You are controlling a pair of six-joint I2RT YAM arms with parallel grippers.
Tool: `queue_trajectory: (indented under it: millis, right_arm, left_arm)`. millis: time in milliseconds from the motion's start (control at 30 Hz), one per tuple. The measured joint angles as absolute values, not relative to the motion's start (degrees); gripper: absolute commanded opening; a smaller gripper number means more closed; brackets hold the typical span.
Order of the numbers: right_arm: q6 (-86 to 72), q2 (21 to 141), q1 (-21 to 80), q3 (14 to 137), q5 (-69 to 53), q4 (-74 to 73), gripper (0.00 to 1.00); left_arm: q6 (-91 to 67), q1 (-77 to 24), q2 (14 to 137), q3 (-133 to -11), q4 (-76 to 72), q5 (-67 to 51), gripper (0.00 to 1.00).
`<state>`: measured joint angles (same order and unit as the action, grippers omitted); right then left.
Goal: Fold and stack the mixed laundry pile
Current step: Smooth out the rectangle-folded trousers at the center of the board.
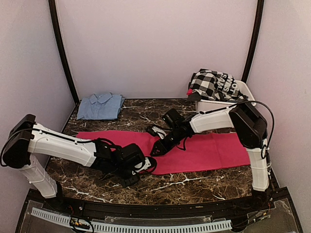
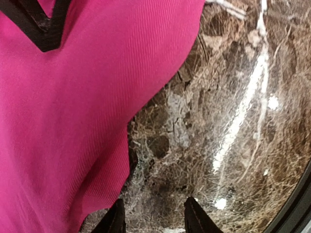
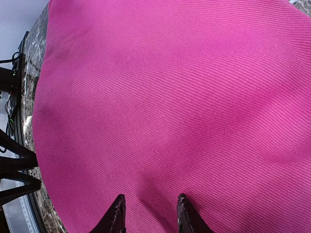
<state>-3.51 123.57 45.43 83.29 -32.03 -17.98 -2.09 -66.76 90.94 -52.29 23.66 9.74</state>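
The magenta-pink cloth lies spread flat across the middle of the marble table. My left gripper is open and empty, low over bare marble just off the cloth's near edge; its fingers straddle only marble. My right gripper is open and empty, just above the cloth's middle. A folded light-blue piece lies at the back left. The black-and-white checked garment is heaped in the tub. No navy-blue sheet is in view.
The white plastic tub stands at the back right against the wall. The right arm's fingers show at the top of the left wrist view. The table's dark front rim runs close to the left gripper.
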Motion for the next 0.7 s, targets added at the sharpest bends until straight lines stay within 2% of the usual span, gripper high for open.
queue_trajectory:
  millis: [267,433,567,700]
  right_arm:
    - [-3.51,123.57,44.6,83.2,-32.45,-17.93,0.32]
    - [-3.51,123.57,44.42,83.0,-32.84,-17.67,0.32]
    - [-3.49,123.57,44.4,83.0,-33.04,-17.52,0.31]
    - [-3.49,123.57,44.34,83.0,-33.06,-17.5,0.31]
  left_arm:
    - [7.01,-66.72,97.41,-54.0,22.61,14.35,0.37]
    - [9.69,-65.63,97.8,-53.84,20.8,18.02,0.37]
    - [11.81,-63.94,97.76,-53.34,20.21,20.14,0.32]
    - [13.47,-63.13,97.43,-52.77,20.25,21.61,0.36]
